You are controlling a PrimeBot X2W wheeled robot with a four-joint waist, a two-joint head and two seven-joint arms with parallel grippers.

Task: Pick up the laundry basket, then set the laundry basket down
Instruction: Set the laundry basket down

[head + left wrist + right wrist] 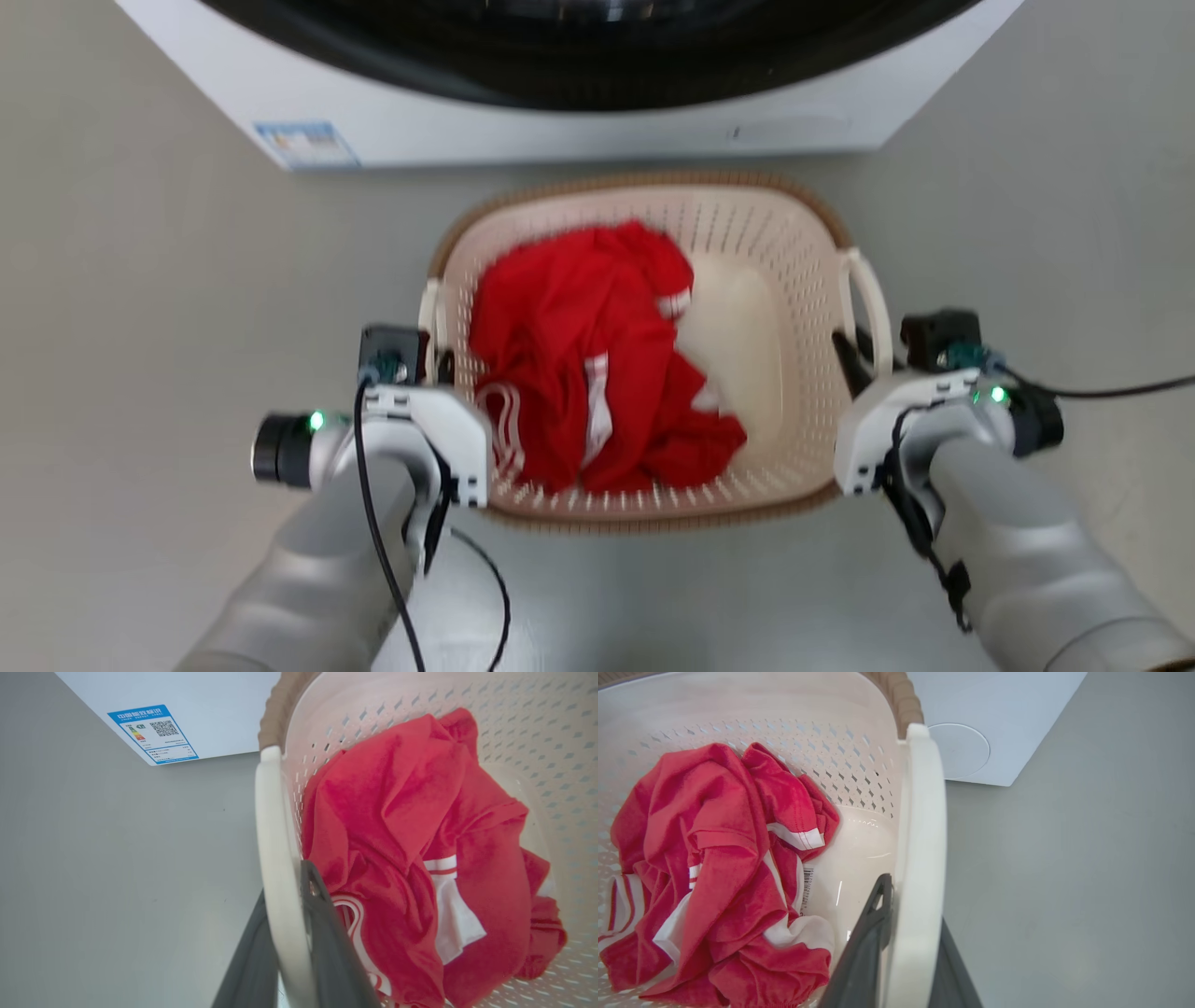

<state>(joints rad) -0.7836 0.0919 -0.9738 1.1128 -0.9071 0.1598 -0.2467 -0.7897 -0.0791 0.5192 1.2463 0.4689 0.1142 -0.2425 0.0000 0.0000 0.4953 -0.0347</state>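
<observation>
Firmly clenched on the laundry basket (747, 219): left gripper (285, 891) round left handle (273, 812), right gripper (915, 907) round right handle (922, 812).

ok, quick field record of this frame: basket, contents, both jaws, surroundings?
basket: cream, perforated, brown rim, just in front of washer
contents: crumpled red garment with white stripes, bunched toward robot's left; bare bottom on the right
left jaws: closed on left handle, one each side
right jaws: closed on right handle, one each side
lifted or resting: cannot tell
floor: plain grey
label: blue-bordered sticker at washer's lower corner
</observation>
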